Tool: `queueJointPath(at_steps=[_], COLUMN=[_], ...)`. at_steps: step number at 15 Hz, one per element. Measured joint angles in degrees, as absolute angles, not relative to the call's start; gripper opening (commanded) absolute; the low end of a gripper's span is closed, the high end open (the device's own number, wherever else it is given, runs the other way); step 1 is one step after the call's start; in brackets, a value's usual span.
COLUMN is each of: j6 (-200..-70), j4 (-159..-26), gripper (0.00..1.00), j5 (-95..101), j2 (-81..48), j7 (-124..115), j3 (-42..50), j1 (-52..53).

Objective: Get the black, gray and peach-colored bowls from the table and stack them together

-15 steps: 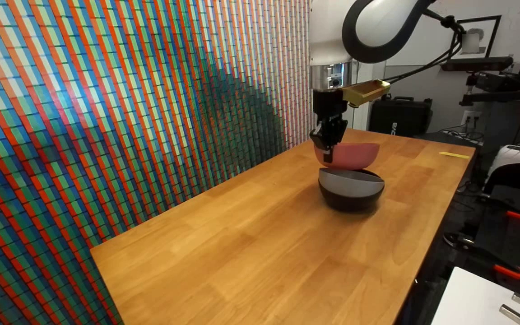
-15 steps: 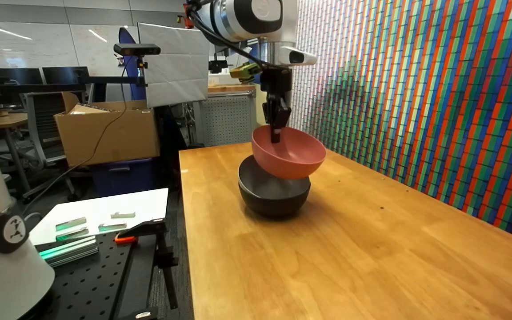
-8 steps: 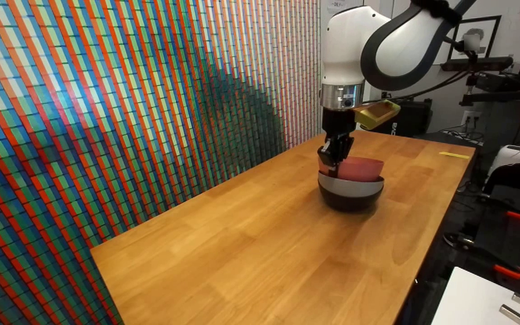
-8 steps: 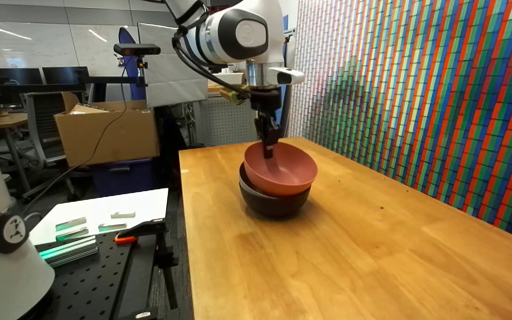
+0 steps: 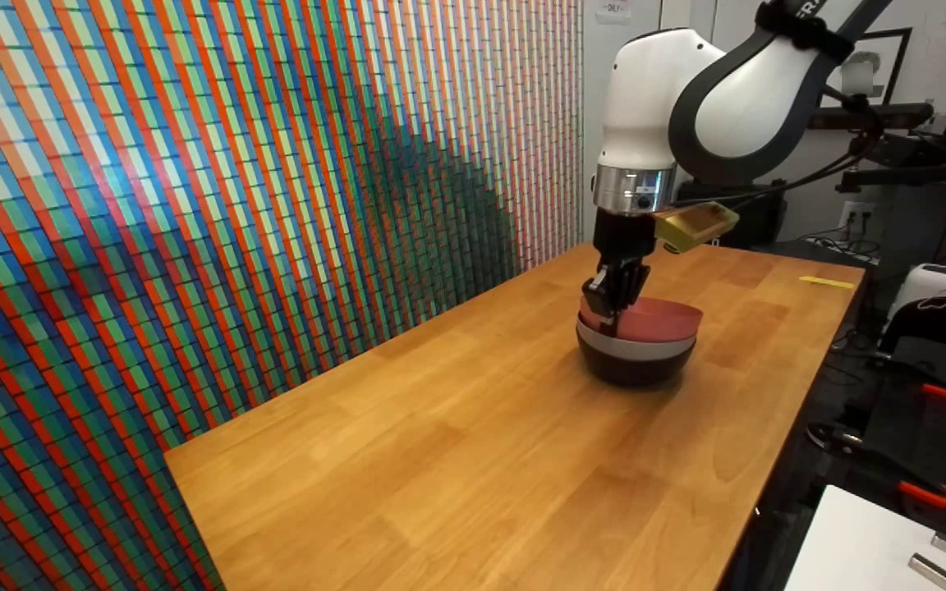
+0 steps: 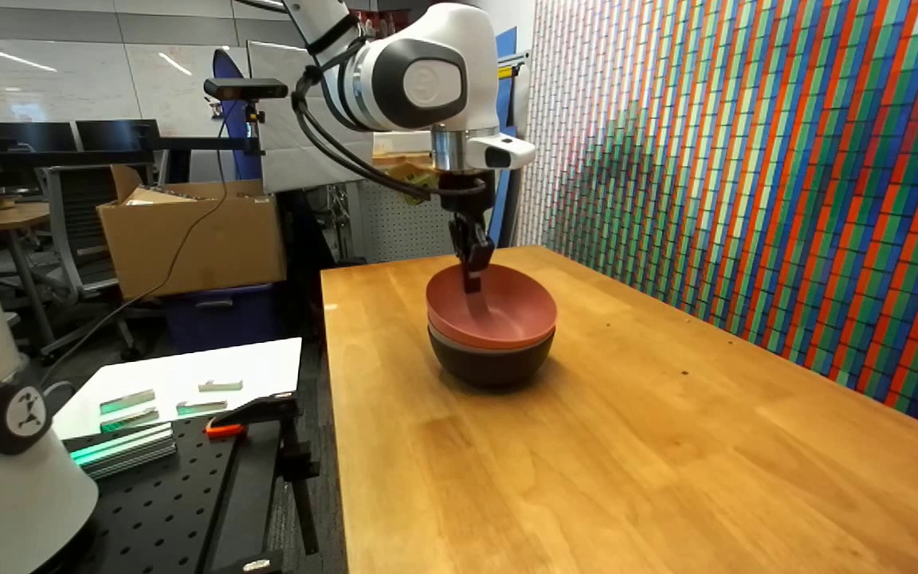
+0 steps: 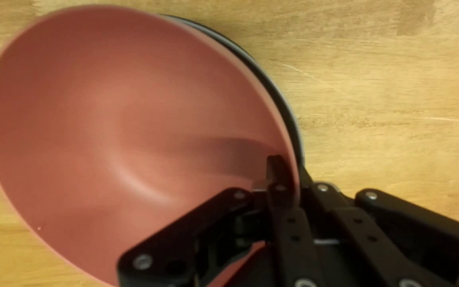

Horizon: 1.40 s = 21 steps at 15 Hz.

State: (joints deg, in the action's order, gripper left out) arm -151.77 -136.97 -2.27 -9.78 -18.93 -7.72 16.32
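Note:
The peach-colored bowl (image 5: 662, 320) sits in the gray bowl (image 5: 658, 350), which sits in the black bowl (image 5: 637, 371) on the table. In an exterior view the peach bowl (image 6: 515, 315) rests slightly tilted over the black bowl (image 6: 495, 368). My gripper (image 5: 611, 328) points down at the peach bowl's rim; it also shows in an exterior view (image 6: 472, 285). In the wrist view the gripper (image 7: 290, 169) pinches the rim of the peach bowl (image 7: 114, 111), one finger inside and one outside. The lower bowls show there only as thin rims.
The wooden table (image 5: 440, 460) runs along a colorful tiled wall (image 5: 235, 205). A yellow strip (image 5: 826, 281) lies near the table's far edge. A side table with a white sheet (image 6: 212, 363) and metal pieces stands beside it.
My gripper has moved down with the peach bowl and across toward the lower bowls. The peach bowl went from above them to nested inside the gray bowl, with less tilt.

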Motion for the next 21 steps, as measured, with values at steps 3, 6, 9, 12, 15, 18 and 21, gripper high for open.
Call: queueJointPath(at_steps=[3,6,9,12,15,18,21], j6=[-153.0,-154.21,-154.39,-154.28,-154.23,-154.09,-152.59], j4=[-137.74,-138.91,-140.24,-140.81,-140.71,-140.16,-139.27], gripper=[0.03,0.32,0.54,0.77,0.99,1.0,1.0], j5=[-0.96,3.72,6.68,6.62,4.72,2.74,1.63], j2=[-9.58,-9.42,-9.5,-9.28,-7.47,-3.3,1.23], j7=[-19.31,-21.18,-22.64,-22.42,-21.08,-19.65,-18.37], j3=[-7.55,-6.95,-6.47,-6.46,-6.98,-7.5,-7.61], j1=[16.3,16.3,16.3,16.2,15.93,15.65,15.43])
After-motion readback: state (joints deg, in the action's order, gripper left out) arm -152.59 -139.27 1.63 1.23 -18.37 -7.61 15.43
